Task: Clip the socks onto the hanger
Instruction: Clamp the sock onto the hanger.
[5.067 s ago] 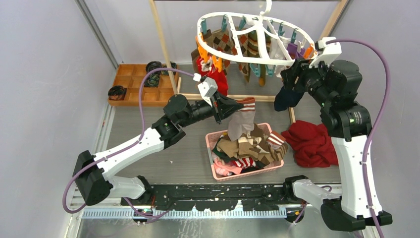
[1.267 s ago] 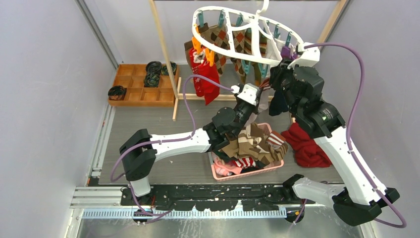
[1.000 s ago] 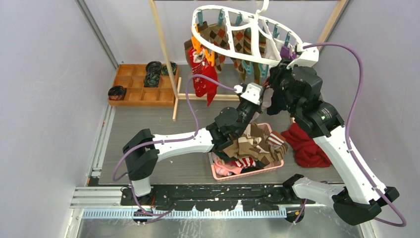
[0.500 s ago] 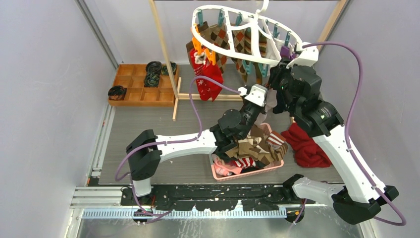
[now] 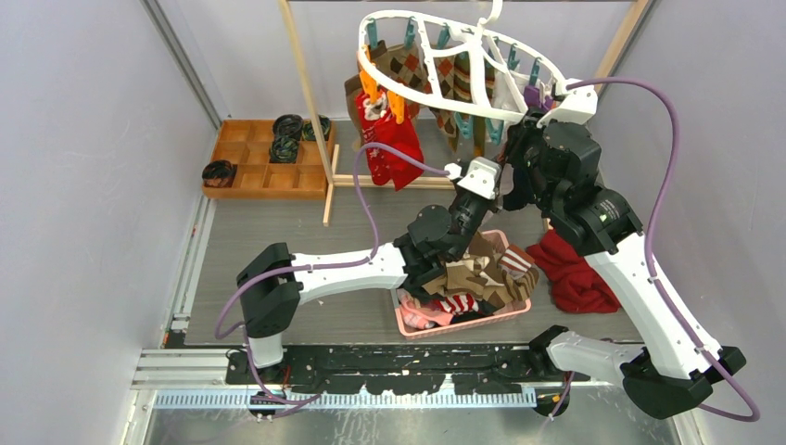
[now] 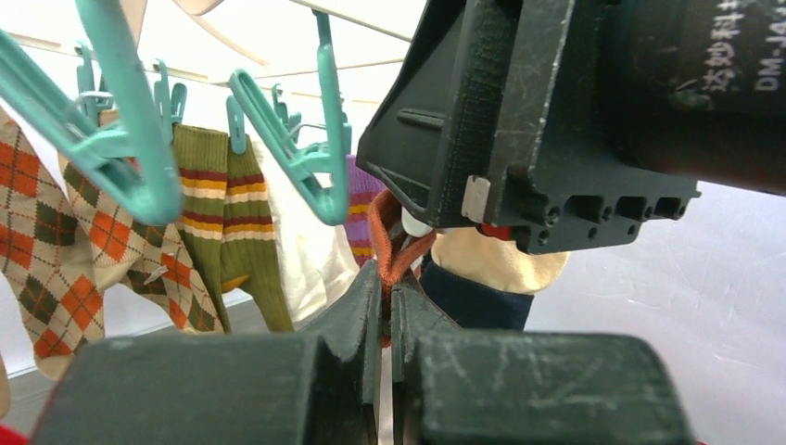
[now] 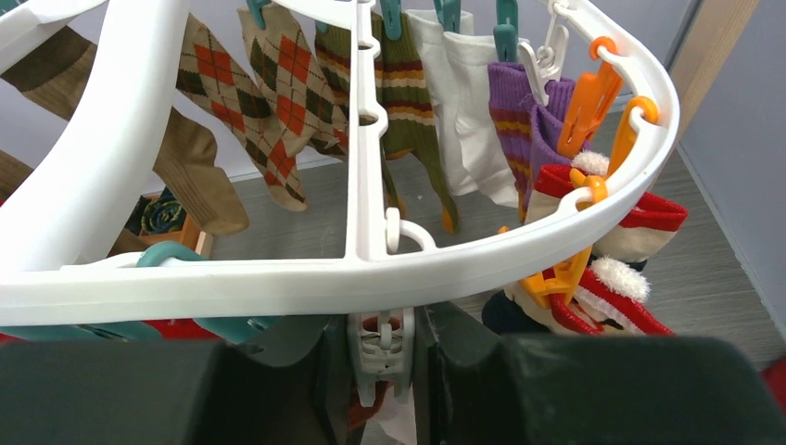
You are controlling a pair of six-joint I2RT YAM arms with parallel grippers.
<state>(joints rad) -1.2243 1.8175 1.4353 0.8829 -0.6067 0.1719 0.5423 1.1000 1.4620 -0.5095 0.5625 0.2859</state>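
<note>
The left hand (image 6: 387,298) is pinched fully closed on the rust-orange cuff (image 6: 397,243) of a sock. It holds the cuff up under the near right edge of the hanger (image 5: 445,109). The right hand (image 7: 380,326) sits directly below that same stretch of rim, its fingers part-closed around a white peg (image 7: 376,345) hanging from the ring.

The cuff lies just below and beside that peg, close against the right hand's body. The sock's length appears to drop straight down from the grip, though most of it is hidden. The next move likely turns on lifting the cuff edge into the peg's mouth.

Teal pegs (image 6: 335,167) crowd the spot just leftward along the hanger. A red-and-white sock (image 7: 649,215) hangs on an orange peg to the right. Further socks wait in the pink basket (image 5: 463,326) beneath the hanger.
</note>
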